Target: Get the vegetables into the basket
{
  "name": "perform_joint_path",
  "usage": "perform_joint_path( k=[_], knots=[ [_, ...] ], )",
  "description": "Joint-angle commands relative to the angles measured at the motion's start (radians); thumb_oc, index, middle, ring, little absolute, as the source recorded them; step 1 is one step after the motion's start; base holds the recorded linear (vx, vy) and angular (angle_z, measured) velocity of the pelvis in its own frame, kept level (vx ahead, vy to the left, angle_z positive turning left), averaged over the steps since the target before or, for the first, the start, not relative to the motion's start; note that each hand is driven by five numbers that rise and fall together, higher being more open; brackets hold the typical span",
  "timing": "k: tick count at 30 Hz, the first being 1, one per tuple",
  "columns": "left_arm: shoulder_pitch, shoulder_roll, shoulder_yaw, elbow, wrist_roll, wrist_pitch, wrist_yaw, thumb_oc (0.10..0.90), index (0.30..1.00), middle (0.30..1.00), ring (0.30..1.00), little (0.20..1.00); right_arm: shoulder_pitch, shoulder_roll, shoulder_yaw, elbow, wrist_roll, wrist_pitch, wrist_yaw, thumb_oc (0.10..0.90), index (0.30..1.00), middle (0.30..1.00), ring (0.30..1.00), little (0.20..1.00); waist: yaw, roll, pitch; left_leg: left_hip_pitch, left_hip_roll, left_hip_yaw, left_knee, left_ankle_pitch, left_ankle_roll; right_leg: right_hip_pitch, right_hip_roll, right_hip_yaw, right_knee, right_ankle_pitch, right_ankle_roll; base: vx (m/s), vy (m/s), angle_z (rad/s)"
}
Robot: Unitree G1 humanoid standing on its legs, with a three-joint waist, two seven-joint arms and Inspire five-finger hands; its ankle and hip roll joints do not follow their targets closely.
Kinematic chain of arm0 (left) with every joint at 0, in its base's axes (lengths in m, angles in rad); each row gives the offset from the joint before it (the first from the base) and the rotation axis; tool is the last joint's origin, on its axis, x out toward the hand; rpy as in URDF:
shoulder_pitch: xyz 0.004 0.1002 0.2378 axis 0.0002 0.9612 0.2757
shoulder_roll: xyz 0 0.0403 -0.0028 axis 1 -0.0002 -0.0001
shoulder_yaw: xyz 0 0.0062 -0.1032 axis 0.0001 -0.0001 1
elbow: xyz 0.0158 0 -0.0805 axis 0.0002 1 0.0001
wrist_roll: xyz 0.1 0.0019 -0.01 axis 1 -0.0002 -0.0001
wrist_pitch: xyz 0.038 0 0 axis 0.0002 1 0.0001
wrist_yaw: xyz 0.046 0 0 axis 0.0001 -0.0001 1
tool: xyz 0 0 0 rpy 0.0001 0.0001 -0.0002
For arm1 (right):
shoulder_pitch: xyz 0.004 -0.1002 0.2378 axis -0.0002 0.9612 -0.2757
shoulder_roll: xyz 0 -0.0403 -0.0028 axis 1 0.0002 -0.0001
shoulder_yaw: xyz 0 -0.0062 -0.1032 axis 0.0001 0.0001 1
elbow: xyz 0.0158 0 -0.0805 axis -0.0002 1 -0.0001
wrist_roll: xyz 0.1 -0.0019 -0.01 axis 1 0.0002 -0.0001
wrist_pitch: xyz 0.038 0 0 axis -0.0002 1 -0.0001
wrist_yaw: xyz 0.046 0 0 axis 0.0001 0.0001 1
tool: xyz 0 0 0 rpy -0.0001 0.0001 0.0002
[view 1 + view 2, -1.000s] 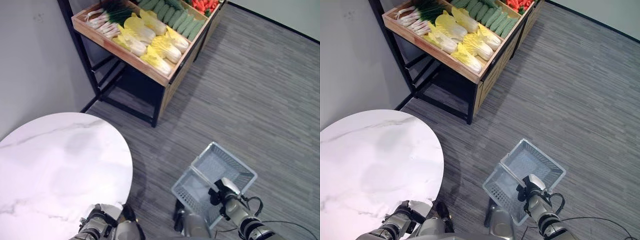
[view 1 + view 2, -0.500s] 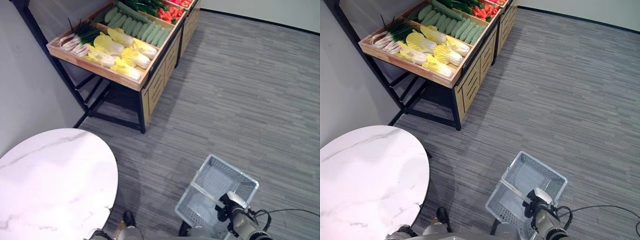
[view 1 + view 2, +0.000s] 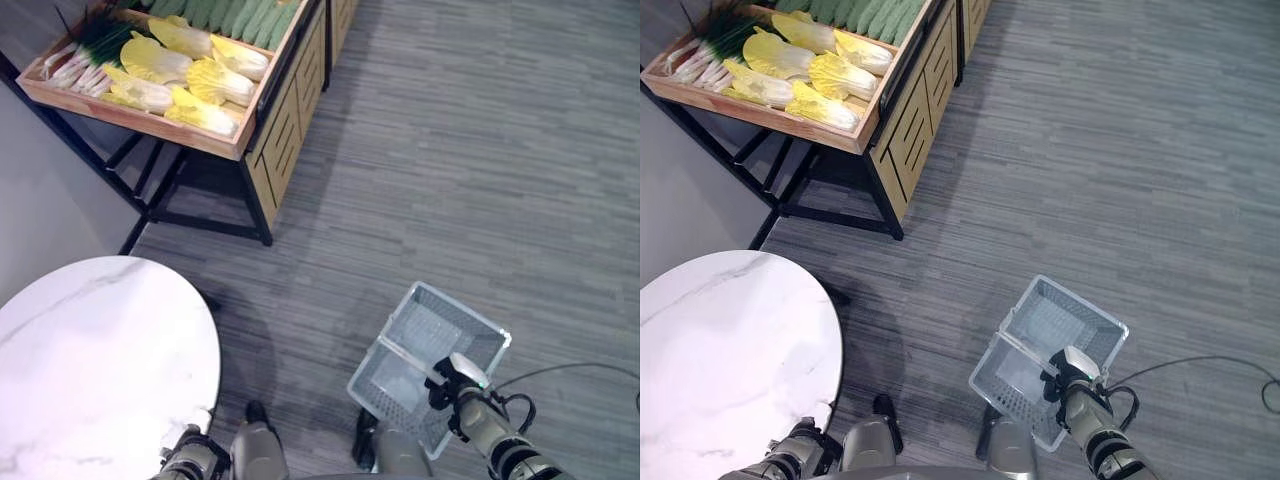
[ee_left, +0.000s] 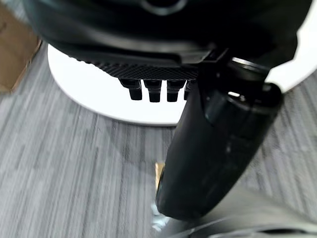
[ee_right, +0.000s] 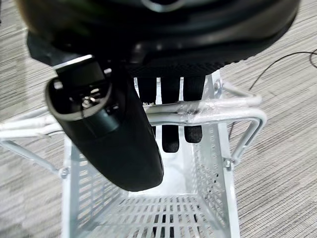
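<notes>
My right hand (image 5: 163, 106) curled round the basket (image 3: 425, 370) handle (image 5: 208, 110); bare floor (image 3: 480, 180) lay toward twelve o'clock. My left hand's (image 4: 158, 74) fingers were spread open, empty.

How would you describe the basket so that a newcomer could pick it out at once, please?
On the grey striped floor, right of the round white marble table, hangs a pale grey plastic basket. The right hand grips its handles; it holds nothing, unlike the wooden vegetable crate.
</notes>
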Motion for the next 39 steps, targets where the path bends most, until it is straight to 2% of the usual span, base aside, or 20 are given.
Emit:
perform_joint_path(
  k=[1,3,10,14,20,22,25,28,29,31,33,36,38,39],
  knots=[
    [-0.031,-0.009,-0.005,0.024,0.002,0.001,0.018,0.900,1.000,1.000,1.000,1.000,-0.022,-0.004,0.013,-0.059,0.019,-0.012,-0.028,0.400,0.300,0.300,0.300,0.300,-0.017,-0.014,-0.021,0.026,-0.032,0.109,0.031,-0.081,0.082,-0.030,-0.077,0.113,-0.035,0.095,0.145,0.07,0.093,-0.44],
    [-0.027,-0.007,-0.021,0.017,0.024,-0.005,0.008,0.900,1.000,1.000,1.000,1.000,-0.016,0.014,-0.003,-0.025,0.037,-0.010,-0.036,0.400,0.300,0.300,0.300,0.300,-0.019,-0.014,-0.031,0.044,-0.050,0.134,0.038,-0.099,0.098,-0.027,-0.098,0.125,-0.016,0.093,0.153,0.12,0.183,-0.44],
    [-0.007,0.000,-0.012,0.030,0.029,-0.014,0.009,0.900,1.000,1.000,1.000,1.000,-0.011,0.049,0.000,0.059,0.032,-0.011,-0.026,0.400,0.300,0.300,0.300,0.300,-0.005,-0.020,-0.042,0.108,-0.072,0.162,0.030,-0.129,0.118,-0.007,-0.116,0.145,-0.001,0.092,0.171,0.06,0.081,-0.17],
    [-0.004,0.002,-0.012,0.035,0.040,-0.013,0.004,0.900,1.000,1.000,1.000,1.000,-0.007,0.057,0.000,0.090,0.031,-0.010,-0.023,0.400,0.300,0.300,0.300,0.300,-0.004,-0.024,-0.052,0.122,-0.076,0.165,0.015,-0.129,0.118,0.005,-0.122,0.139,-0.020,0.100,0.177,0.01,0.038,-0.07],
    [0.003,0.010,-0.007,0.048,0.052,-0.022,-0.005,0.900,1.000,1.000,1.000,1.000,-0.003,0.071,-0.007,0.155,0.036,-0.012,-0.017,0.400,0.300,0.300,0.300,0.300,0.002,-0.043,-0.061,0.141,-0.096,0.167,-0.020,-0.128,0.129,-0.001,-0.139,0.146,-0.027,0.125,0.196,0.00,0.071,-0.01],
    [0.003,0.015,-0.002,0.041,0.047,-0.028,-0.003,0.900,1.000,1.000,1.000,1.000,-0.003,0.074,-0.012,0.174,0.045,-0.014,-0.014,0.400,0.300,0.300,0.300,0.300,0.008,-0.053,-0.056,0.139,-0.114,0.171,-0.007,-0.147,0.146,-0.008,-0.157,0.156,-0.016,0.140,0.208,0.01,0.178,-0.07],
    [0.000,0.022,-0.003,0.037,0.057,-0.030,-0.014,0.900,1.000,1.000,1.000,1.000,-0.006,0.065,-0.046,0.196,0.090,-0.019,-0.012,0.400,0.300,0.300,0.300,0.300,0.008,-0.064,-0.039,0.142,-0.148,0.181,0.023,-0.182,0.176,-0.033,-0.191,0.177,0.049,0.203,0.231,0.05,0.252,-0.24],
    [-0.004,0.025,-0.002,0.030,0.055,-0.026,-0.017,0.900,1.000,1.000,1.000,1.000,-0.007,0.058,-0.045,0.196,0.088,-0.017,-0.008,0.400,0.300,0.300,0.300,0.300,0.014,-0.058,-0.024,0.160,-0.154,0.186,0.016,-0.191,0.197,-0.071,-0.200,0.173,0.158,0.240,0.226,0.08,0.197,-0.22],
    [-0.004,0.028,-0.004,0.030,0.062,-0.019,-0.023,0.900,1.000,1.000,1.000,1.000,-0.003,0.056,-0.045,0.191,0.086,-0.015,-0.004,0.400,0.300,0.300,0.300,0.300,0.012,-0.053,-0.017,0.179,-0.155,0.187,0.004,-0.197,0.202,-0.093,-0.193,0.168,0.209,0.248,0.219,0.13,0.152,-0.03],
    [-0.005,0.032,-0.005,0.032,0.062,-0.014,-0.028,0.900,1.000,1.000,1.000,1.000,-0.001,0.055,-0.044,0.190,0.089,-0.017,-0.002,0.400,0.300,0.300,0.300,0.300,0.006,-0.056,-0.013,0.197,-0.158,0.180,-0.011,-0.200,0.201,-0.123,-0.170,0.165,0.198,0.243,0.212,0.16,0.075,-0.06],
    [-0.012,0.036,-0.012,0.023,0.068,-0.015,-0.030,0.900,1.000,1.000,1.000,1.000,-0.006,0.053,-0.039,0.186,0.093,-0.020,-0.002,0.400,0.300,0.300,0.300,0.300,-0.005,-0.062,-0.002,0.214,-0.163,0.171,-0.022,-0.204,0.194,-0.168,-0.142,0.155,0.129,0.244,0.204,0.17,-0.004,0.00],
    [-0.022,0.034,-0.008,0.027,0.063,-0.018,-0.025,0.900,1.000,1.000,1.000,1.000,-0.004,0.054,-0.038,0.180,0.096,-0.024,-0.006,0.400,0.300,0.300,0.300,0.300,-0.031,-0.069,0.015,0.248,-0.168,0.138,-0.030,-0.222,0.183,-0.219,-0.104,0.134,-0.005,0.284,0.212,0.23,-0.041,0.17],
    [-0.024,0.032,-0.006,0.029,0.061,-0.018,-0.025,0.900,1.000,1.000,1.000,1.000,0.002,0.053,-0.039,0.174,0.098,-0.024,-0.007,0.400,0.300,0.300,0.300,0.300,-0.040,-0.069,0.016,0.257,-0.170,0.127,-0.030,-0.230,0.179,-0.224,-0.093,0.131,-0.030,0.285,0.214,0.22,-0.018,0.21],
    [-0.027,0.028,-0.003,0.033,0.056,-0.019,-0.027,0.900,1.000,1.000,1.000,1.000,0.012,0.053,-0.039,0.168,0.094,-0.024,-0.004,0.400,0.300,0.300,0.300,0.300,-0.058,-0.073,0.016,0.286,-0.182,0.106,-0.034,-0.247,0.176,-0.257,-0.064,0.115,-0.091,0.302,0.216,0.28,-0.004,0.46]
  ],
)
